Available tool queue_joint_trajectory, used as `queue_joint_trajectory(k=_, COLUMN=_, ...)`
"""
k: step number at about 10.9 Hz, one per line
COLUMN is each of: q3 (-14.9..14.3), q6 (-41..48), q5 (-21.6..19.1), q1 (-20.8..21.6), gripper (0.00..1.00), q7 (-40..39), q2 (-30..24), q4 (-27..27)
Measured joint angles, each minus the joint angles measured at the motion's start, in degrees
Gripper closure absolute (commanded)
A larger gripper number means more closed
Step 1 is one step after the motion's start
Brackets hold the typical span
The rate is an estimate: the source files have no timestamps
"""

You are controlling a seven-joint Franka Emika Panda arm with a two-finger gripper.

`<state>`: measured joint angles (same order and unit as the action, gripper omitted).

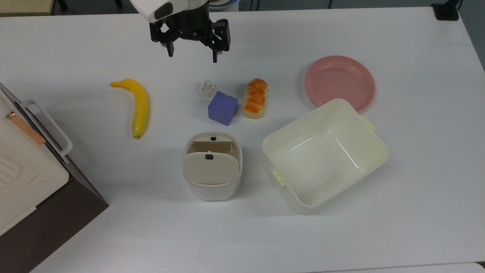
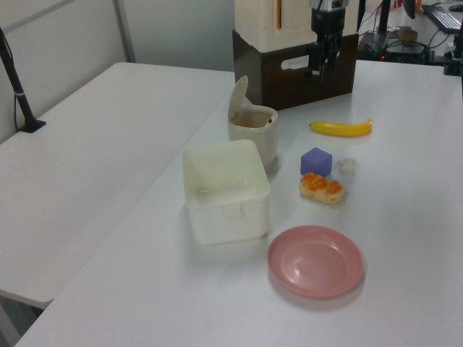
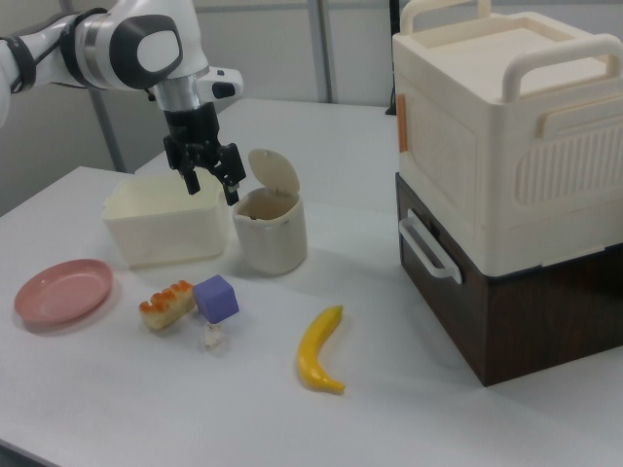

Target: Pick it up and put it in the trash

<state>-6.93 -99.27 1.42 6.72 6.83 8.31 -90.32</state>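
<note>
One paper wad [image 1: 207, 88] on table, touching purple cube [image 1: 222, 108] at corner; gripper [image 1: 191, 56] spread wide, empty, hovering apart; likely light, soft, crushable; pinch across middle, away from cube.

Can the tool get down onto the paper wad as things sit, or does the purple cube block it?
Probably yes. The tool is open, with nothing between it and the paper wad. The purple cube sits close against one side, so the fingers must straddle the wad clear of it.
</note>
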Motion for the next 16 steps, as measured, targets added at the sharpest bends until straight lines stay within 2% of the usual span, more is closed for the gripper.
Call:
queue_joint_trajectory(k=8, q3=0.12, q6=0.0, q5=0.0, q1=-1.83, gripper=0.0, q7=-0.03, q2=-0.12, q4=0.09)
queue_joint_trajectory(k=12, q3=3.02, q6=0.0, q5=0.0, q1=-4.95, gripper=0.0, q7=-1.13, q2=-0.15, q4=0.1)
queue_joint_trajectory(k=16, q3=3.28, q6=0.0, q5=-0.05, q1=-4.98, gripper=0.0, q7=-1.15, q2=-0.15, q4=0.1)
